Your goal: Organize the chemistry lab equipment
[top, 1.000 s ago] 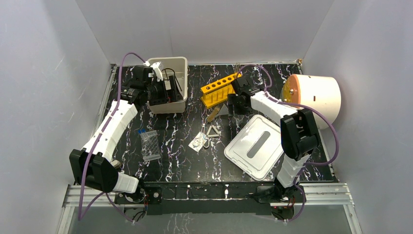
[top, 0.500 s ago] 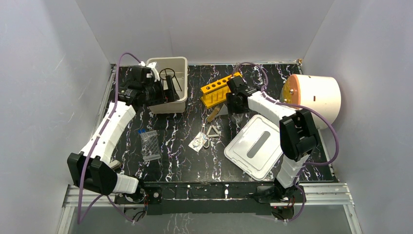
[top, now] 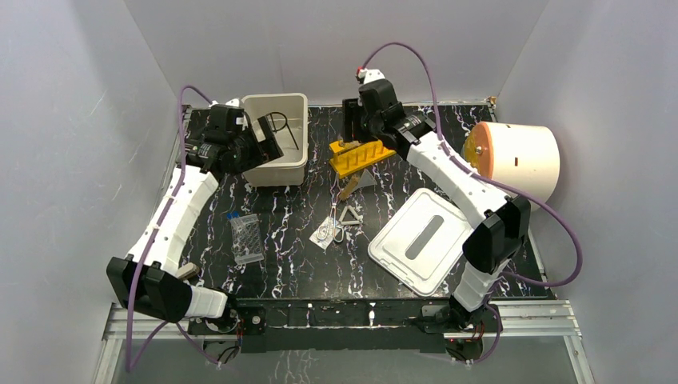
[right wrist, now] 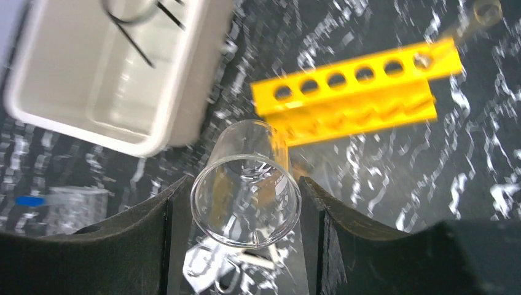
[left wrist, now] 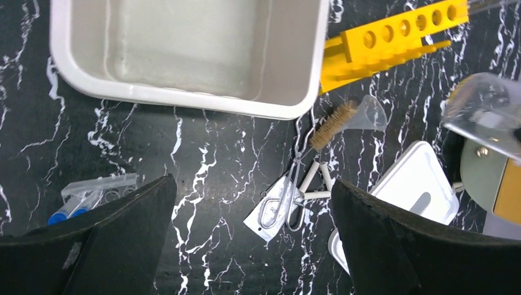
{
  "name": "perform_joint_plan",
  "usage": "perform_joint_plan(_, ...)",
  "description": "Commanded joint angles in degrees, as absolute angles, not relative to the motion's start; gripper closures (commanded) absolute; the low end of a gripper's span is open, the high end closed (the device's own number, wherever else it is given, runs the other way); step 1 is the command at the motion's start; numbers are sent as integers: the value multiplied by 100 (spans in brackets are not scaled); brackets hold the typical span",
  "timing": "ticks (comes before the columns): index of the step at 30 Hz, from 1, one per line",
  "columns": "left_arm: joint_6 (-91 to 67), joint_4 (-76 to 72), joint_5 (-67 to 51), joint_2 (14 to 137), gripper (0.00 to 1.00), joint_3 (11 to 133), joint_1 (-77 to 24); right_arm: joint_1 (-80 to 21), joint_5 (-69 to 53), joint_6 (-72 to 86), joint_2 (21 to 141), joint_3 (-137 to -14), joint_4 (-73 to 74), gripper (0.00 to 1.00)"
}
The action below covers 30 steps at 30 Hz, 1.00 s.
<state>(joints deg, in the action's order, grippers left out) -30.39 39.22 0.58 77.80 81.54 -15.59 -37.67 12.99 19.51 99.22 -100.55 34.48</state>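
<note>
Near the far edge of the surface, by the rack [top: 360, 152], the right hand [right wrist: 242, 203] is closed on the glass beaker [right wrist: 246, 153]. The left hand [left wrist: 250, 184] is wide open and holds nothing, beside the bin [top: 276, 172] in the far left corner. The ring stand [top: 276, 128] lies in this bin.

I count one white bin [top: 276, 173], one black wire ring stand [right wrist: 140, 49], one yellow rack [left wrist: 393, 44], one white lid [top: 396, 250], one orange-faced drum [top: 524, 160], one white triangle [left wrist: 312, 174], one pair of tongs [left wrist: 293, 184], one tan brush [left wrist: 332, 123], one clear funnel [left wrist: 372, 114], one clear glass beaker [right wrist: 246, 184], and one bag of blue-capped vials [left wrist: 92, 192], though I can't make out how many vials it holds
</note>
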Motion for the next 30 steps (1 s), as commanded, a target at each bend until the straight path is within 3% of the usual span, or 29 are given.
perform_joint_plan(1,-3581,4379,616,7477,5,8180,-1378,-4051,935,1943,10437,-11129,2993,49)
perform_joint_plan(13,-3849,4793,1302,7200,10,8109,-1257,-4836,604,1506,12765,-13920,3388,48)
perform_joint_plan(22,-3638,4675,1181,7142,9,8001,-1257,-4965,740,1339,13976,-14985,4089,48)
perform_joint_plan(30,-3546,4582,1076,7143,8,7853,-1248,-4966,983,1301,13902,-14787,4633,47)
